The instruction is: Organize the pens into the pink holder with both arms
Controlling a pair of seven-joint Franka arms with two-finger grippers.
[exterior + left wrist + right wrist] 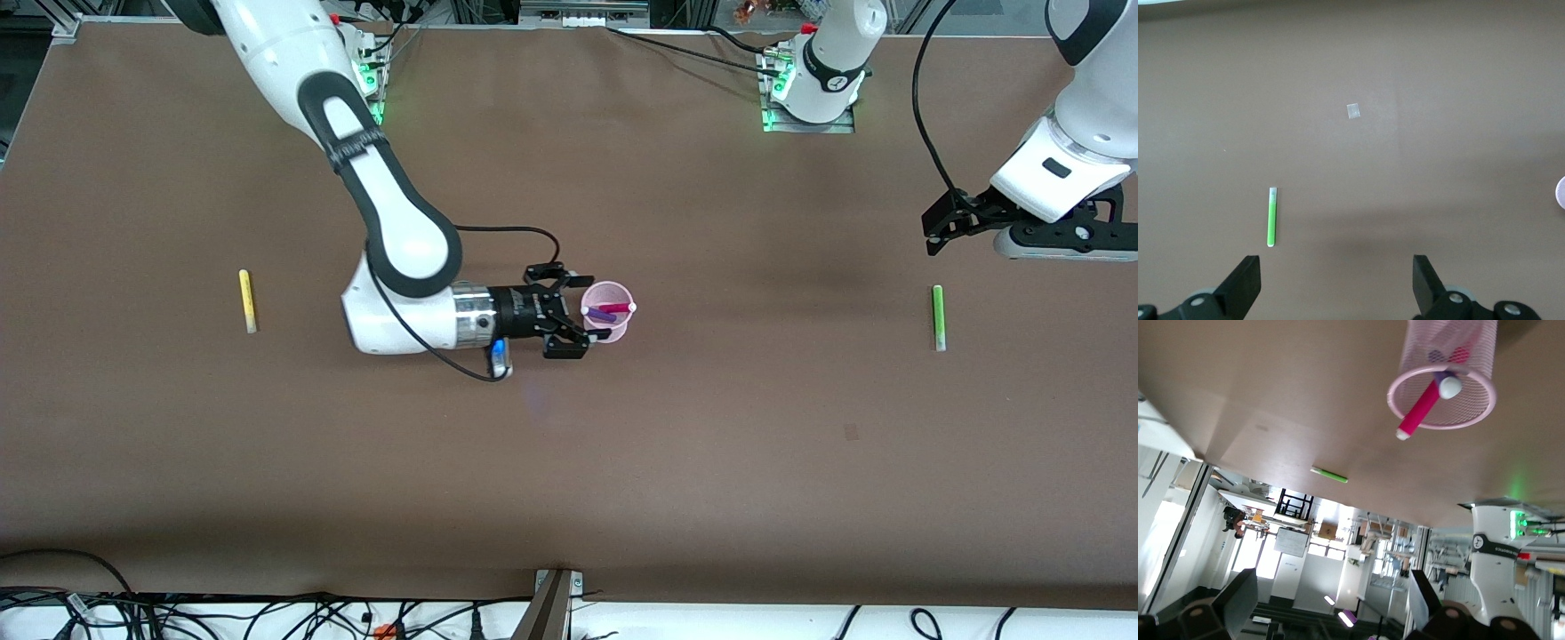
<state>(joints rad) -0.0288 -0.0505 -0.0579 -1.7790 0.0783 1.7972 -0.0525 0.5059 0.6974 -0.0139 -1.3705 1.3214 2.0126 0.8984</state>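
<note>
Across the whole front view I see a brown table (569,462) with cables trailing along its near edge and the two arm bases bolted at its far edge. A small pale square patch (1353,111) lies on the surface in my left wrist view.

My right gripper (580,313) hangs well above the middle of the table, turned sideways, its fingers spread wide and holding nothing, just beside the pink holder (607,311) on the side toward the right arm's end. From the right wrist view the cup stands clear of the fingers, a gap of table between.

Inside the pink holder I see the magenta-pink pen (613,308) leaning so its pale tip pokes over the rim, and the dark purple pen (601,315) beside it.

My left gripper (941,229) hangs over the left arm's end of the table, fingers wide apart and empty. The bright green pen (937,317) lies flat on the table near it, nearer the front camera than the spot under the gripper.

The yellow pen (247,300) lies flat well toward the right arm's end, well apart from the cup.
</note>
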